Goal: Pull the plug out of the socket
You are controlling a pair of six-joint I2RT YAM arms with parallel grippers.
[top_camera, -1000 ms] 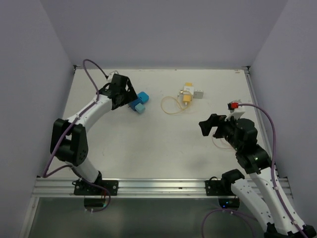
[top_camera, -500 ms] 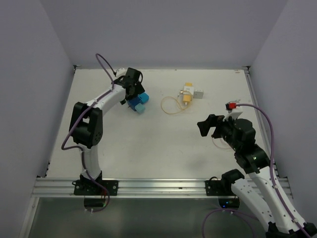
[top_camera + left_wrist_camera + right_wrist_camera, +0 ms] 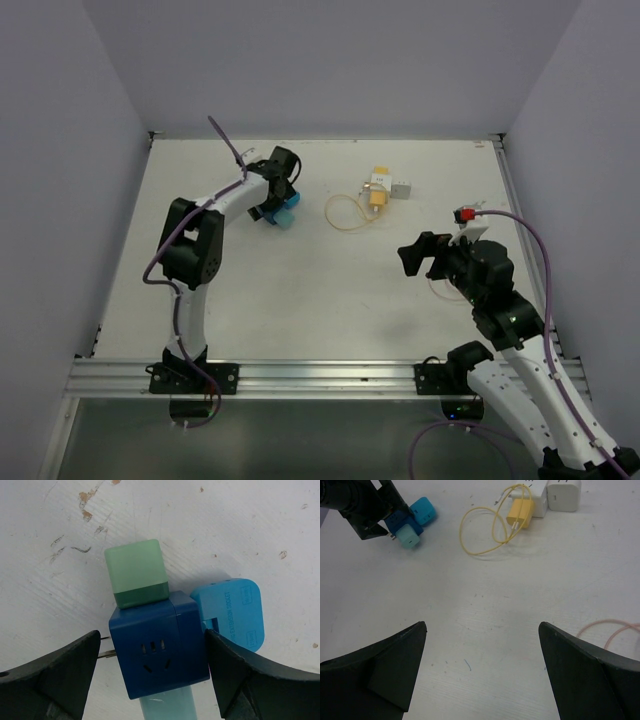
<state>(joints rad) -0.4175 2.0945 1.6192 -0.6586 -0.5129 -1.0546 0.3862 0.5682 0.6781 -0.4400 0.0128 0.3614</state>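
A dark blue cube socket (image 3: 157, 647) lies on the white table with a pale green plug (image 3: 136, 577) in its far face, a light blue plug (image 3: 232, 612) on its right and a pale blue piece (image 3: 167, 707) at its near face. Two metal prongs (image 3: 104, 652) stick out on its left. My left gripper (image 3: 152, 645) is open and straddles the socket; the right finger (image 3: 250, 680) touches its edge, while the left finger (image 3: 50, 680) stands apart. In the top view it (image 3: 280, 195) is over the blue cluster (image 3: 287, 213). My right gripper (image 3: 418, 255) is open and empty.
A yellow plug (image 3: 520, 512) with a looped yellow cable (image 3: 485, 530) sits in white cube sockets (image 3: 552, 490) at the back middle. A pink cable (image 3: 610, 630) lies by the right arm. Walls enclose the table on three sides.
My left arm has swung its elbow in and to the right, and its gripper has moved right over the blue socket cluster. The right arm has barely moved.
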